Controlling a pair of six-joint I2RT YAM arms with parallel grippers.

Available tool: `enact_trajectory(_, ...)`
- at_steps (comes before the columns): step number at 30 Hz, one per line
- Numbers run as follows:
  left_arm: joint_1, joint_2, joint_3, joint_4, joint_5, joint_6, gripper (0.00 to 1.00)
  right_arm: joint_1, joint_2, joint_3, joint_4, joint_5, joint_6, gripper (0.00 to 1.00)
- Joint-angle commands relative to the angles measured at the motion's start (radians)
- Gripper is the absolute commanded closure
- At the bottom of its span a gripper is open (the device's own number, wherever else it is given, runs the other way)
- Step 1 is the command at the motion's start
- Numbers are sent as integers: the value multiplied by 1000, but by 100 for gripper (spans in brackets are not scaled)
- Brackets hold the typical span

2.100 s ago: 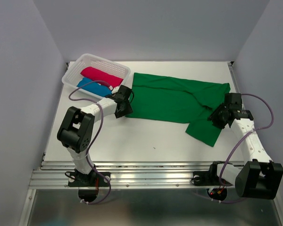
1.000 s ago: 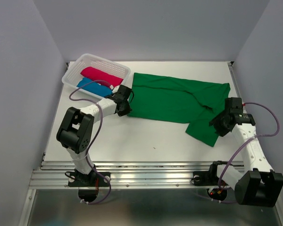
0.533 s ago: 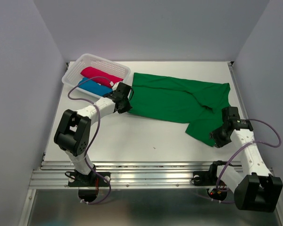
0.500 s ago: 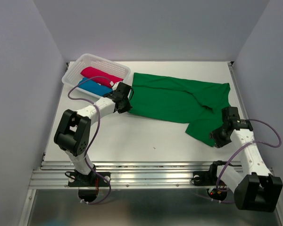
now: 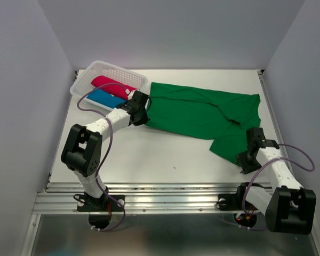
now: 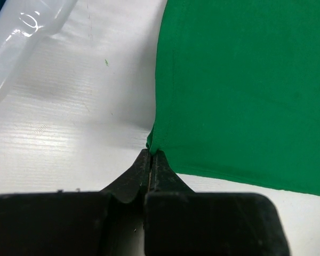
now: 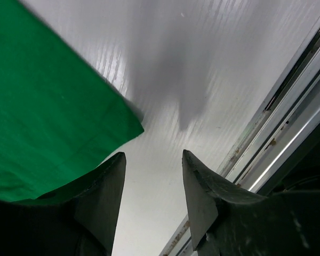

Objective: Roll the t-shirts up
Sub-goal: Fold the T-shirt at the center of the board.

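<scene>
The left gripper (image 6: 151, 154) is pinched tight on the nine o'clock corner of the deep green t-shirt (image 6: 245, 80), a small peak of cloth caught between its black fingers. Seen from above, this gripper (image 5: 141, 109) sits towards ten o'clock of the table (image 5: 165, 154), with the green t-shirt (image 5: 202, 112) lying flat from it across to three o'clock, one flap hanging down towards five.

The right gripper (image 7: 152, 160) stands with its jaws apart and nothing between them, over bare white table. The green t-shirt's (image 7: 42, 106) pointed corner lies just beyond its left finger, at eleven o'clock in the wrist view. From above, this gripper (image 5: 244, 160) is at four o'clock, by the flap's lower tip.

At ten o'clock a white lattice basket (image 5: 114, 70) holds the crimson-pink t-shirt (image 5: 109, 82) and the bright blue t-shirt (image 5: 104, 96), both rolled, side by side.
</scene>
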Motion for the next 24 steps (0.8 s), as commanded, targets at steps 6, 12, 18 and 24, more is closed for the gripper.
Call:
enact_trajectory(6, 2, -15, 54, -18, -17, 28, 100, -3, 28, -32, 130, 104, 27, 48)
enact_trajectory(12, 1, -12, 60, -21, -17, 30, 100, -3, 70, -58, 220, 111, 13, 54)
enact_trajectory(18, 2, -13, 63, -27, -24, 31, 100, -3, 45, -56, 247, 122, -21, 94)
enact_trajectory(24, 1, -15, 82, -35, -21, 30, 100, -3, -51, 25, 204, 145, -68, 99)
